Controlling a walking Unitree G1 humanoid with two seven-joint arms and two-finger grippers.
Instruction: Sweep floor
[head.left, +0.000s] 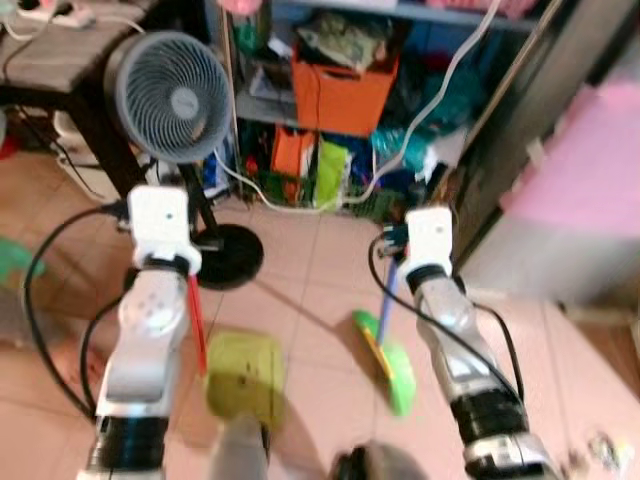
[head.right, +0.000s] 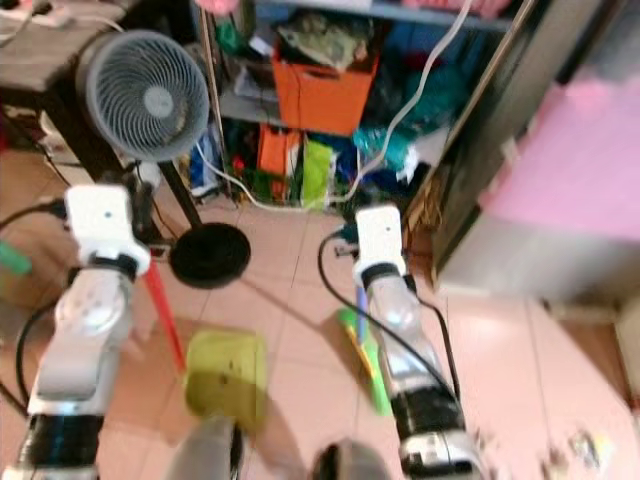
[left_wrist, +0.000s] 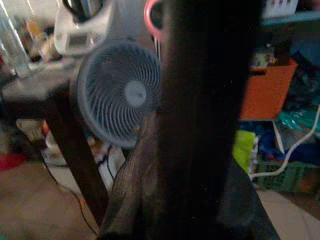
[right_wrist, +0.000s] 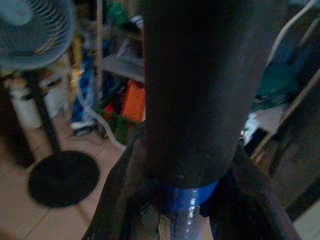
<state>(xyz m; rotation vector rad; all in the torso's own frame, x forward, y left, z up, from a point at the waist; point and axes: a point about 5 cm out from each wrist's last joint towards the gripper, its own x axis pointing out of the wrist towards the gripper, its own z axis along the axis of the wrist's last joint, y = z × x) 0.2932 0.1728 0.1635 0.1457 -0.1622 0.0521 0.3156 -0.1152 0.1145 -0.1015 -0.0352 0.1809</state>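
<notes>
Your right hand (head.left: 392, 262) sits at centre right of the left eye view, closed around the blue handle of the green broom (head.left: 385, 362), whose head rests on the pink tiled floor (head.left: 310, 270) just below it. Your left hand (head.left: 190, 283), at centre left, is closed on the red handle of the yellow-green dustpan (head.left: 245, 375), which lies on the floor at lower centre. A grey standing fan (head.left: 168, 97) fills the upper left, its black round base beside the left arm, and an orange box (head.left: 342, 92) sits on cluttered shelves at top centre.

In the left wrist view, your hand's dark fingers (left_wrist: 145, 165) close on a dark handle in the middle of the frame, with the fan left of it.

In the right wrist view, the fingers (right_wrist: 125, 195) clamp the blue handle (right_wrist: 187, 200) at lower centre.
</notes>
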